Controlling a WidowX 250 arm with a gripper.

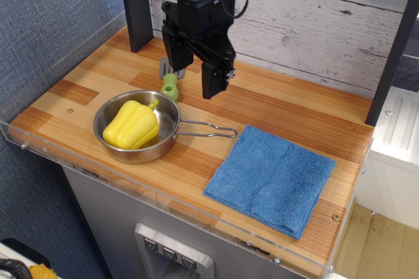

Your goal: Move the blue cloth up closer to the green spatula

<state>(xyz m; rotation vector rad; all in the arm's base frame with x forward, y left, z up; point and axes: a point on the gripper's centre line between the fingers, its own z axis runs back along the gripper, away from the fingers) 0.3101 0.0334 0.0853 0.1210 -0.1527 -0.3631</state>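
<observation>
Square terry blue cloth (271, 180) lay flat on the striped wooden desk (281, 107). Black fingers (213, 81) stood apart, empty, beside the green spatula (170, 82).

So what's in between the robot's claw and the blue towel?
Only bare wooden table between the gripper and the blue cloth; the pan's handle passes just beside.
</observation>
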